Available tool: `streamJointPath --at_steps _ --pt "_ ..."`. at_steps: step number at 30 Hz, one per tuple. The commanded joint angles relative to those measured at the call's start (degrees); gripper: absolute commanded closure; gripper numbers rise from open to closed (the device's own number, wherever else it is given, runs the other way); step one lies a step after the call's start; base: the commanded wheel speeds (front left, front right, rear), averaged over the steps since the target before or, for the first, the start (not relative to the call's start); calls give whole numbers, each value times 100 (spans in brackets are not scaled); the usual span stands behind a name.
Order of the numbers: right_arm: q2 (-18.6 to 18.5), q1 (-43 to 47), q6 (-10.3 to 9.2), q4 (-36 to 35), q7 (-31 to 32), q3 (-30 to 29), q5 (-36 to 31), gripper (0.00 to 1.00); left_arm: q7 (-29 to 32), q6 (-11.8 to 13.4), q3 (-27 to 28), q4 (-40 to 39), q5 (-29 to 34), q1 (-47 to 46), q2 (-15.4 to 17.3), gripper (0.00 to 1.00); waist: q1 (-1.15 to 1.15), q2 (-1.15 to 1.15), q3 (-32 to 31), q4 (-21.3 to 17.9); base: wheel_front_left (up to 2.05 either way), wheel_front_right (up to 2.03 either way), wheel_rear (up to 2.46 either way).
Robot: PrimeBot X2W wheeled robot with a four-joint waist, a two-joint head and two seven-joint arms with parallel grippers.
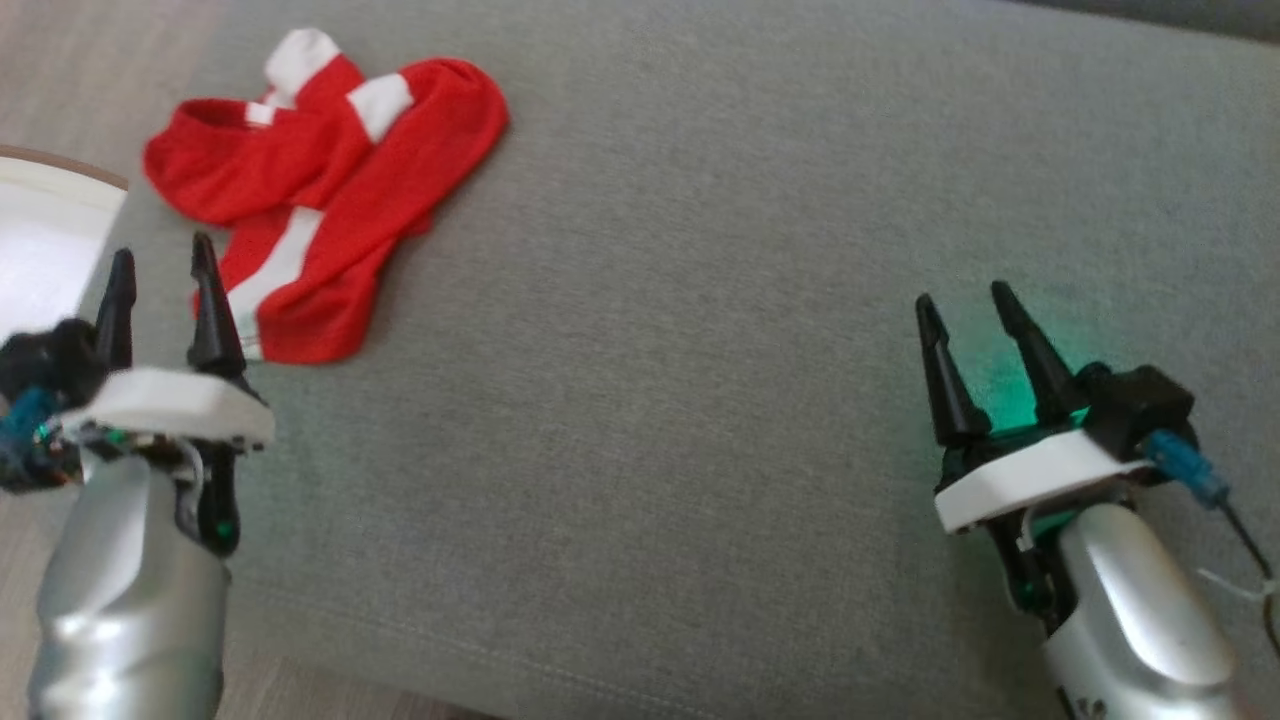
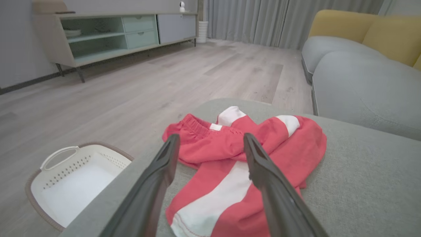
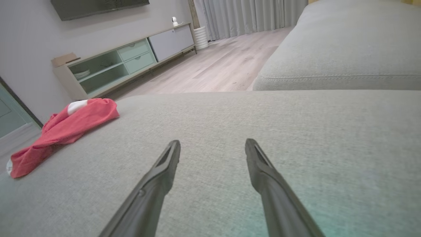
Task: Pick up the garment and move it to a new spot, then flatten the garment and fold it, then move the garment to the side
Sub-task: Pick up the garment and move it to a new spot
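A red garment with white stripes and cuffs [image 1: 320, 190] lies crumpled at the far left corner of a grey cushion [image 1: 700, 350]. My left gripper [image 1: 162, 258] stands open just short of its near edge, with nothing between the fingers. In the left wrist view the garment [image 2: 240, 154] sits right beyond my left gripper [image 2: 210, 140], its elastic waistband bunched to the left. My right gripper [image 1: 962, 300] is open over bare cushion far to the right. In the right wrist view my right gripper [image 3: 212, 144] faces bare fabric, with the garment [image 3: 65, 128] far off to its left.
A white perforated laundry basket [image 2: 69, 179] stands on the wood floor off the cushion's left edge, also seen as a white basket [image 1: 50, 230]. A grey sofa with yellow back cushions [image 2: 365, 75] lies beyond. A low cabinet [image 2: 108, 36] lines the far wall.
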Motion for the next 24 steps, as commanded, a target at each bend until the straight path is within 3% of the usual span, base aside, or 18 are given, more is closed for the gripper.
streamJointPath --at_steps 1,5,14,15,16,17,24 --pt "-55 -148 37 -262 40 86 23 0 97 -25 37 21 -152 -252 331 0 -1 0 232 -204 0 0 0" --pt "-155 -151 37 -521 228 12 -28 0 541 -27 -337 703 -626 -537 563 0 -1 0 476 -413 0 0 0" --pt "-261 -78 37 -727 355 -101 -36 0 1050 -28 -613 1690 -1056 -690 644 0 -1 0 618 -580 0 0 0" --pt "-260 -69 37 -734 360 -112 -37 0 1051 -28 -639 1767 -1074 -711 651 16 -1 0 610 -583 0 0 0" --pt "-257 -60 37 -736 364 -123 -39 0 1034 -28 -670 1825 -1087 -734 654 86 -1 0 598 -582 0 0 0" --pt "-250 -51 37 -736 367 -133 -39 0 1017 -28 -694 1897 -1083 -756 672 100 -1 0 581 -579 0 0 0" --pt "-144 -39 37 -655 327 -124 -14 0 648 -4 -786 2197 -1002 -1023 853 100 -1 0 405 -539 0 0 0"
